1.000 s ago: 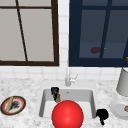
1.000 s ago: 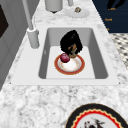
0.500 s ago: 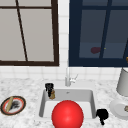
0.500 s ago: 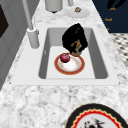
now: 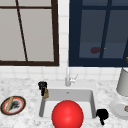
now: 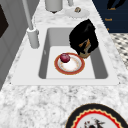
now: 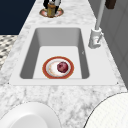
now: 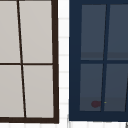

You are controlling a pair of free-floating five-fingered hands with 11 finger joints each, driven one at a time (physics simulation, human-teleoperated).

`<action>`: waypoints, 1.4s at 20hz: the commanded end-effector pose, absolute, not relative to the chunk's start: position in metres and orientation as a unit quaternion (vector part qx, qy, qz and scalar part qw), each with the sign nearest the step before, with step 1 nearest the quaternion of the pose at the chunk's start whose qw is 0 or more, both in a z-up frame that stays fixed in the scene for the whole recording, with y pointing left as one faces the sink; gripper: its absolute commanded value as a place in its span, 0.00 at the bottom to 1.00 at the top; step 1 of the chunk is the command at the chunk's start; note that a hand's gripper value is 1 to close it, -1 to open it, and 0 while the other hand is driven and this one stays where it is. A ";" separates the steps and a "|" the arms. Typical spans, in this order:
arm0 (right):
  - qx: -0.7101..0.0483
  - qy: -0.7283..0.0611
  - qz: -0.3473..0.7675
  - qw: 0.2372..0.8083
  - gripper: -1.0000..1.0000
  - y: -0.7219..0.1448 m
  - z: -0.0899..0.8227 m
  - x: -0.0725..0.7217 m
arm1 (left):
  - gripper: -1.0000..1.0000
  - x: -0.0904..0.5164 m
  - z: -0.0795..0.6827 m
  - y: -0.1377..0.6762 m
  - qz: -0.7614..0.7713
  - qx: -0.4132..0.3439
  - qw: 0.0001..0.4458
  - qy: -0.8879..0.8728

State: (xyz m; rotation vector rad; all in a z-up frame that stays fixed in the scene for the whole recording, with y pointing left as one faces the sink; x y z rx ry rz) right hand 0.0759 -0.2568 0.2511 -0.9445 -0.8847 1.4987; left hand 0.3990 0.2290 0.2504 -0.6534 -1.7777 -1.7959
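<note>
My left hand (image 5: 42,85) hovers over the sink's (image 5: 75,95) left rim, shut on a small brown object (image 5: 45,94). In the left side view this hand (image 6: 82,36) hangs above the basin with the brown object (image 6: 85,51) under it. From the right, the hand (image 7: 51,3) and the object (image 7: 51,10) show at the far end. A red-rimmed plate (image 6: 57,67) in the sink carries a dark red ball (image 6: 65,57) (image 7: 62,67). A big red ball (image 5: 67,115) shows in the front view. My right hand (image 5: 102,114) floats at the sink's right front corner.
The faucet (image 5: 67,77) stands behind the sink. A patterned plate (image 5: 21,100) with a tan stick (image 5: 9,103) lies on the left counter. On the right are a white plate (image 5: 116,108) and a grey canister (image 5: 123,82). Two glass-fronted cabinets are above.
My left hand has carried the brown object up and to the left, from over the basin toward the sink's left rim. The right hand has stayed put.
</note>
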 end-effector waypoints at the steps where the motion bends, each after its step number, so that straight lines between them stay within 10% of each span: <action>1: -0.399 -0.374 0.633 0.549 0.50 -0.257 0.251 0.076 | 1.00 0.388 0.265 0.251 -0.661 -0.260 0.285 -0.644; 28: -0.399 -0.374 0.633 0.549 0.50 -0.257 0.251 0.076 | 1.00 0.300 0.276 0.377 -0.674 -0.258 0.299 -0.624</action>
